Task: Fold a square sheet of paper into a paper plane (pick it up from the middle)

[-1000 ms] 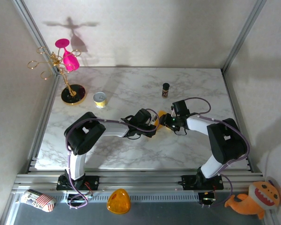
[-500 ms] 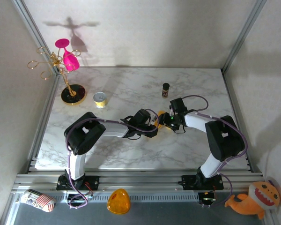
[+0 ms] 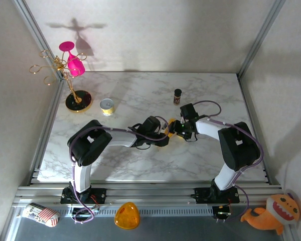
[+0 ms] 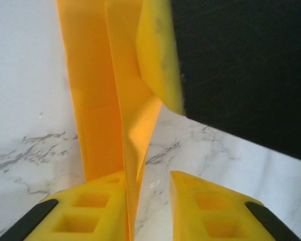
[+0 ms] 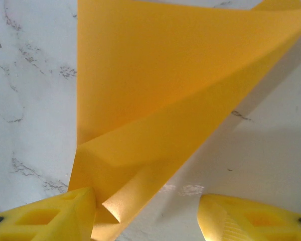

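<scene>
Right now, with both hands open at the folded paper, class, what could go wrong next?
The paper stands unclamped in the open left hand, so it may tip over and its folds spring apart. The right hand is also open and very close; the hands could bump or crumple the paper.

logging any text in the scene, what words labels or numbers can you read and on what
No text can be read in these pictures.
Bottle: label too small to read.
Tin: lid too small to read.
Striped pouch: stripes, no legible words.
Paper: plain, no print.
</scene>
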{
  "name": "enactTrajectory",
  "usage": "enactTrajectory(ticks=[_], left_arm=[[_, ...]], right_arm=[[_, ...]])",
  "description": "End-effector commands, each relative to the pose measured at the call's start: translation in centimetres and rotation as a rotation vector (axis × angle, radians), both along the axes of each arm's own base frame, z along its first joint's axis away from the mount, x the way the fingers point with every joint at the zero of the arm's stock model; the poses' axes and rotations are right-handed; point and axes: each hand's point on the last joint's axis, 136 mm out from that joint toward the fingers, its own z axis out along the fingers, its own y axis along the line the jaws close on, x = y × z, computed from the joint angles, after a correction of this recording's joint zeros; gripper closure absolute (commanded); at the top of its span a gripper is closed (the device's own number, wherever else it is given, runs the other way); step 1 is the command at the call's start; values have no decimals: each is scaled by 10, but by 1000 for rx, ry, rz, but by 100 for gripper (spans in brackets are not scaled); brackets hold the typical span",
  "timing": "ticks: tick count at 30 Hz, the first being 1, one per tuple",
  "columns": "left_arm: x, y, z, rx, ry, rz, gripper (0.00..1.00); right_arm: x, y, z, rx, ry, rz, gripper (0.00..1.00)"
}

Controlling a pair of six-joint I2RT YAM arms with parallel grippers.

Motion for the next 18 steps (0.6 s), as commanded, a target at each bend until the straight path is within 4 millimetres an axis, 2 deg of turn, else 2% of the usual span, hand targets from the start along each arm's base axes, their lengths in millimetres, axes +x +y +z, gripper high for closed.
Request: enactTrajectory(ticks=[1, 11, 18], left_arm=[[-2, 13, 7, 9, 35, 47, 72], [5, 13, 23, -38, 29, 87, 70], [9, 10, 18, -37, 33, 86, 76]], right_arm=[[-21, -19, -51, -128, 98, 0, 39], [-21, -16, -51, -116, 100, 4, 40], [-21, -15, -51, -106, 100, 7, 40]])
